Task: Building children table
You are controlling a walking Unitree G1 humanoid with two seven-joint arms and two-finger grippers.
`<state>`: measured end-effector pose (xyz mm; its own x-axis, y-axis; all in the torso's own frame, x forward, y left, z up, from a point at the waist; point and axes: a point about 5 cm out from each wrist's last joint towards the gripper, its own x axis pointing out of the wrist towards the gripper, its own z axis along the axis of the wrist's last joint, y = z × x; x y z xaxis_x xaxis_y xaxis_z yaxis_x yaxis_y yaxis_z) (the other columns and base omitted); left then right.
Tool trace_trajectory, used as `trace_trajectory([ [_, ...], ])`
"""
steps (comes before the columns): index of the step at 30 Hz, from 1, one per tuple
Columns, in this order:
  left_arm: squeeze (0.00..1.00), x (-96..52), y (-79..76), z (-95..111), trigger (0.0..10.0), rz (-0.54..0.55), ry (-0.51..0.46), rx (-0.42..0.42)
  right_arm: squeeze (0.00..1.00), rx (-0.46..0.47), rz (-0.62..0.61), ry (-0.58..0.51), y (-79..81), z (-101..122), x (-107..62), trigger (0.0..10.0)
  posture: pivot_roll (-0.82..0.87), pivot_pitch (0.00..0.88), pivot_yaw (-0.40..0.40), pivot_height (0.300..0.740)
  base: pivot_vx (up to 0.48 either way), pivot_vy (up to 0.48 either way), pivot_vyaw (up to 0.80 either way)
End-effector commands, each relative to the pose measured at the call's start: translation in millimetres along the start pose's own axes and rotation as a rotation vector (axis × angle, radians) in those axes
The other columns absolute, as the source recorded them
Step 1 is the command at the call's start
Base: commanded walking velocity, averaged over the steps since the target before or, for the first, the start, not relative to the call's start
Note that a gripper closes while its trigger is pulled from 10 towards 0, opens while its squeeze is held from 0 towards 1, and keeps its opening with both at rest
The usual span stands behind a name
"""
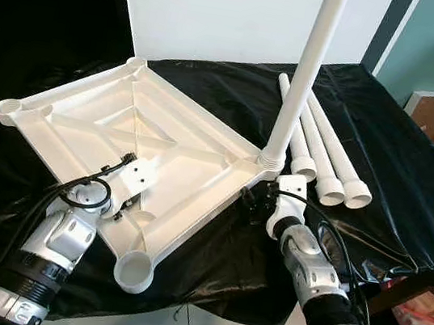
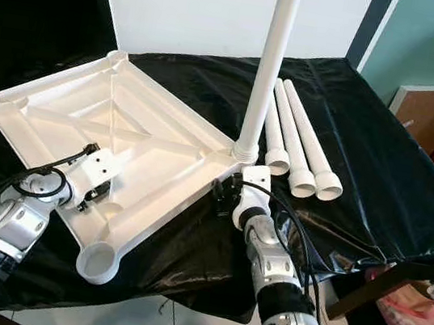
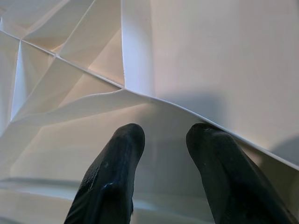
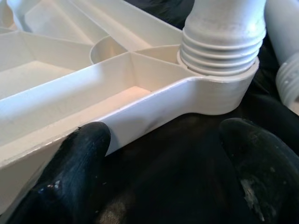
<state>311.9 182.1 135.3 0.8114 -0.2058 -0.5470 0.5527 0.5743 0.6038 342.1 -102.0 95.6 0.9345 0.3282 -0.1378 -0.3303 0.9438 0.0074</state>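
With one leg (image 1: 306, 70) standing in the upturned tabletop (image 1: 123, 136), both our open, empty left end effector (image 1: 125, 167) and right end effector (image 1: 255, 194) should steady it before the next leg.

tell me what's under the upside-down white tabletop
A black cloth lies under the tabletop and spreads out past its edges. What the cloth rests on is covered, so it cannot be seen.
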Motion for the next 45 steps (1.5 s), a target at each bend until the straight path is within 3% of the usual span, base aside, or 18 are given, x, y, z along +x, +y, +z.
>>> trace_trajectory([
  [1,0.0,-0.1,-16.7,16,10.0,-0.101,-0.073,0.008,0.0,-0.007,0.093,0.044,16.8,-6,4.7,10.0,-0.12,0.012,-0.007,0.74,0.0,0.0,0.0],
  [13,0.0,-1.3,-50.5,49,10.0,-0.211,-0.177,-0.013,0.0,-0.048,0.146,0.005,22.8,13,22.3,10.0,-0.1,0.003,-0.015,0.74,0.0,0.0,0.0],
  [17,0.0,-1.2,-52.2,51,10.0,-0.211,-0.178,-0.019,0.0,-0.032,0.137,-0.009,21.1,17,24.5,10.0,-0.11,0.007,-0.014,0.74,0.0,0.0,0.0],
  [21,0.0,0.6,-41.2,51,10.0,-0.14,-0.166,-0.036,0.0,-0.048,0.11,-0.015,15.5,17,24.5,10.0,-0.11,0.013,-0.013,0.74,0.0,0.0,0.0],
  [22,0.0,1.7,-22.3,46,10.0,-0.029,-0.139,-0.053,0.0,-0.052,0.09,-0.024,10.8,17,23.0,10.0,-0.11,0.017,-0.012,0.74,0.0,0.0,0.0],
  [23,0.0,1.7,-22.3,46,10.0,-0.029,-0.139,-0.053,0.0,-0.052,0.09,-0.024,10.8,17,23.0,10.0,-0.11,0.017,-0.012,0.74,0.0,0.0,0.0],
  [24,0.0,0.6,-6.9,42,10.0,0.051,-0.12,-0.05,0.0,-0.059,0.08,-0.032,7.3,15,20.4,10.0,-0.11,0.02,-0.011,0.74,0.0,0.0,0.0],
  [26,0.0,0.0,-3.2,41,10.0,0.067,-0.117,-0.047,0.0,-0.06,0.079,-0.034,6.6,15,19.5,10.0,-0.11,0.02,-0.011,0.74,0.0,0.0,0.0],
  [28,0.0,-4.8,13.5,35,10.0,0.137,-0.099,-0.053,0.0,-0.071,0.068,-0.04,1.4,11,13.6,10.0,-0.11,0.024,-0.012,0.74,0.0,0.0,0.0],
  [30,0.0,-4.8,13.5,35,10.0,0.137,-0.099,-0.053,0.0,-0.071,0.068,-0.04,1.4,11,13.6,10.0,-0.11,0.024,-0.012,0.74,0.0,0.0,0.0],
  [31,0.0,-8.9,24.1,30,10.0,0.177,-0.095,-0.067,0.0,-0.075,0.056,-0.052,-1.8,8,8.0,10.0,-0.11,0.029,-0.011,0.74,0.0,0.0,0.0],
  [35,0.0,-13.3,33.1,27,10.0,0.211,-0.099,-0.077,0.0,-0.078,0.051,-0.064,-3.1,6,2.1,10.0,-0.12,0.035,-0.006,0.74,0.0,0.0,0.0],
  [37,0.0,-24.3,49.1,28,10.0,0.253,-0.164,-0.158,0.0,-0.082,0.056,-0.092,-1.2,1,-13.7,10.0,-0.12,0.04,-0.006,0.74,0.0,0.0,0.0],
  [41,0.0,-29.3,51.5,31,10.0,0.228,-0.209,-0.205,0.0,-0.08,0.063,-0.107,1.8,0,-23.2,10.0,-0.12,0.047,-0.005,0.74,0.0,0.0,0.0],
  [43,0.0,-30.7,35.3,29,10.0,0.095,-0.236,-0.142,0.0,-0.077,0.067,-0.115,3.1,-1,-29.0,10.0,-0.12,0.051,-0.002,0.74,0.0,0.0,0.0],
  [45,0.0,-30.7,35.3,29,10.0,0.095,-0.236,-0.142,0.0,-0.077,0.067,-0.115,3.1,-1,-29.0,10.0,-0.12,0.051,-0.002,0.74,0.0,0.0,0.0],
])
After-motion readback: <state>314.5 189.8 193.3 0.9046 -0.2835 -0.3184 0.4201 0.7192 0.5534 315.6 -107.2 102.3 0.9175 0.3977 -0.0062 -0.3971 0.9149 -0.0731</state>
